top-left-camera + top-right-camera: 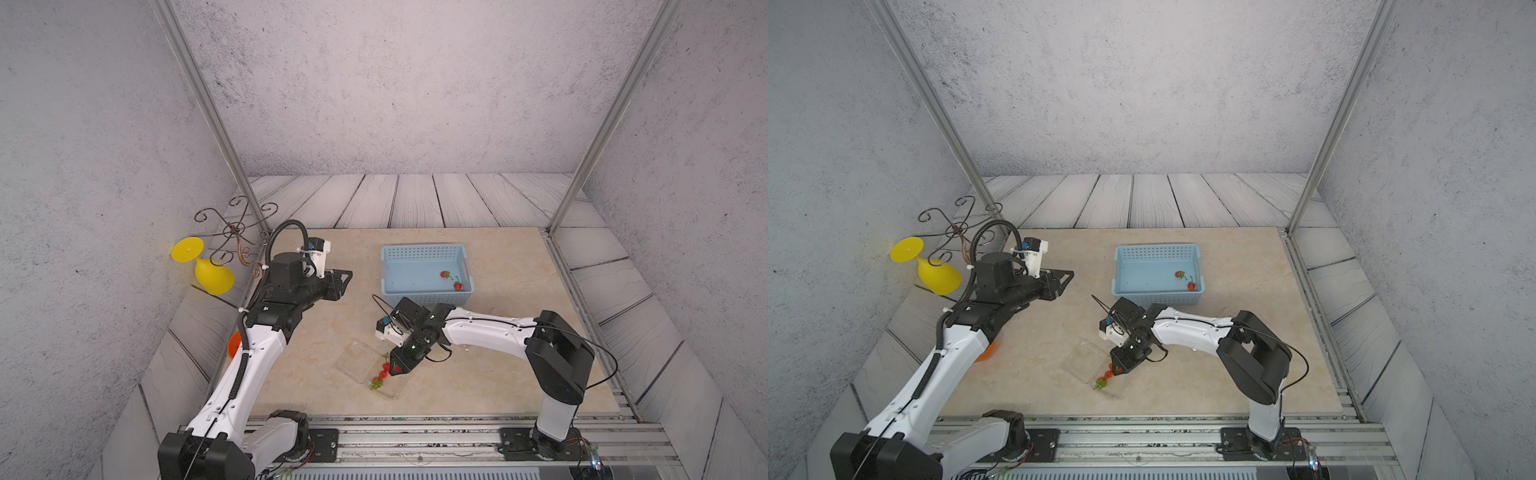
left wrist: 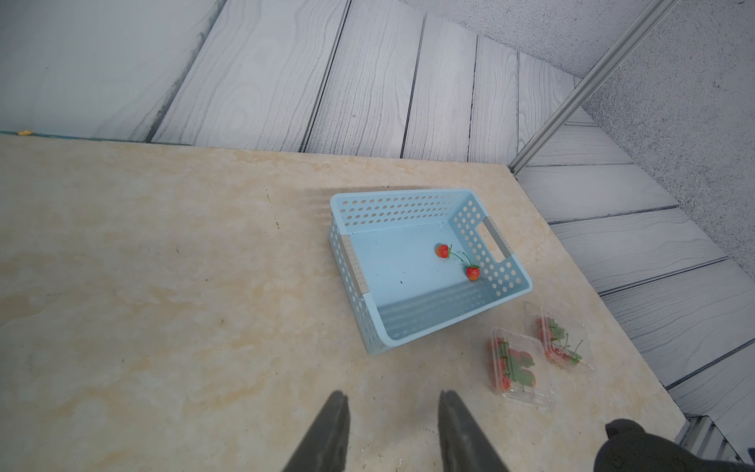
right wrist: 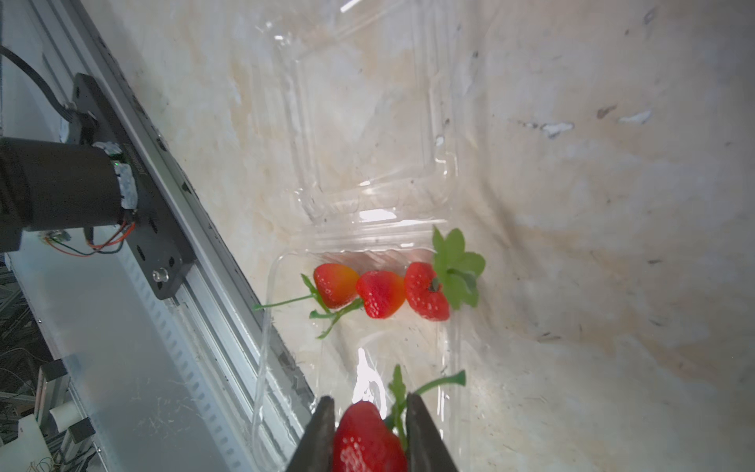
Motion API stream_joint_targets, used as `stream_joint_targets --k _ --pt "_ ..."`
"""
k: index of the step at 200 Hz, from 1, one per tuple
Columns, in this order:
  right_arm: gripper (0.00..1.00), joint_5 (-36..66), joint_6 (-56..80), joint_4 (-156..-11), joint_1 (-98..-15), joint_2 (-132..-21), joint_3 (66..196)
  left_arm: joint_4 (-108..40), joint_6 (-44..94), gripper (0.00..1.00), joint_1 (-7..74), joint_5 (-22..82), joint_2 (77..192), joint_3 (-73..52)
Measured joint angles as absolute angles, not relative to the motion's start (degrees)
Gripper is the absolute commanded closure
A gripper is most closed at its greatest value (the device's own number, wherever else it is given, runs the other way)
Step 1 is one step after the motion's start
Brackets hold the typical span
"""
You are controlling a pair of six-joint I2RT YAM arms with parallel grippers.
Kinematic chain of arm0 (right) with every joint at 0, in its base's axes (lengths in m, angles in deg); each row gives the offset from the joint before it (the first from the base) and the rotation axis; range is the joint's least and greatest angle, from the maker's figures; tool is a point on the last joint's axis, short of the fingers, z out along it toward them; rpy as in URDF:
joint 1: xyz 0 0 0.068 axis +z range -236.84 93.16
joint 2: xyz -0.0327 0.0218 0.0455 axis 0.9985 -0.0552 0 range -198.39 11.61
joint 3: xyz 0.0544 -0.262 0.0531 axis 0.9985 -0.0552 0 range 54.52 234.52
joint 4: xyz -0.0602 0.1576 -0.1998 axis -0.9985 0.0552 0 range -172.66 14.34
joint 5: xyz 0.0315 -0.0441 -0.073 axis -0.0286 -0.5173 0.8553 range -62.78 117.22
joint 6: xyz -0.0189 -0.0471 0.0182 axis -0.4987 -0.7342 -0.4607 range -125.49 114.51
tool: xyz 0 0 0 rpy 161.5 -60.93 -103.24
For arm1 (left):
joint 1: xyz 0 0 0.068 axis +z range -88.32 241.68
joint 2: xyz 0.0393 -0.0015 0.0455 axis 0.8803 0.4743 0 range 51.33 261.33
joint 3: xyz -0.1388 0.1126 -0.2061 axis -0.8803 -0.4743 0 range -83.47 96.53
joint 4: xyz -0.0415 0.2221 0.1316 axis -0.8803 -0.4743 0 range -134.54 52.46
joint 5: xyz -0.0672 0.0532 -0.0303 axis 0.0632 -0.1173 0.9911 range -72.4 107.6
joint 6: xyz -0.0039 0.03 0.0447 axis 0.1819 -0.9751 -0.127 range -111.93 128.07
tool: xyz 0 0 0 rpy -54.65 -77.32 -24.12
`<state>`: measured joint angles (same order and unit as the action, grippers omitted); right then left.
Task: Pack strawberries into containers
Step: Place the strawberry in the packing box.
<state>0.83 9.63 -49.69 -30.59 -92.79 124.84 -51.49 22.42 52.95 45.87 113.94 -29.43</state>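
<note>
My right gripper (image 3: 369,402) is shut on a red strawberry (image 3: 367,441) just above an open clear container (image 1: 360,360) near the table's front middle. Three strawberries (image 3: 382,294) with green caps lie in its base, and its lid (image 3: 359,114) lies flat beside it. Two more strawberries (image 2: 442,250) (image 2: 472,272) rest in the light blue basket (image 1: 424,250) further back. In the left wrist view, two closed containers (image 2: 519,363) (image 2: 563,343) with berries sit beside the basket. My left gripper (image 2: 392,394) stands open and empty over bare table left of the basket.
A yellow goblet (image 1: 210,272) hangs on a scrolled metal stand (image 1: 235,228) at the far left. An orange bowl (image 1: 234,344) is mostly hidden behind my left arm. Aluminium rails (image 1: 415,436) run along the front edge.
</note>
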Motion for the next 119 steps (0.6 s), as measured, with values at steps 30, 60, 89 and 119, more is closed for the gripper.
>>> stream_joint_targets --k 30,60,89,119 --pt "0.66 1.46 9.96 -49.97 -30.59 -92.79 123.03 -51.49 22.44 0.60 52.95 45.87 113.94 -29.43" --pt "0.55 2.08 10.15 -50.00 -30.59 -92.79 122.68 -51.49 22.42 0.60 52.95 45.85 113.94 -29.43" --pt "0.51 2.49 9.98 -49.49 -30.59 -92.61 123.05 -51.49 22.42 0.60 52.95 45.83 113.94 -29.43" --pt "0.50 3.63 9.65 -47.88 -30.65 -90.97 124.47 -51.49 22.44 0.60 52.95 45.85 113.94 -29.43"
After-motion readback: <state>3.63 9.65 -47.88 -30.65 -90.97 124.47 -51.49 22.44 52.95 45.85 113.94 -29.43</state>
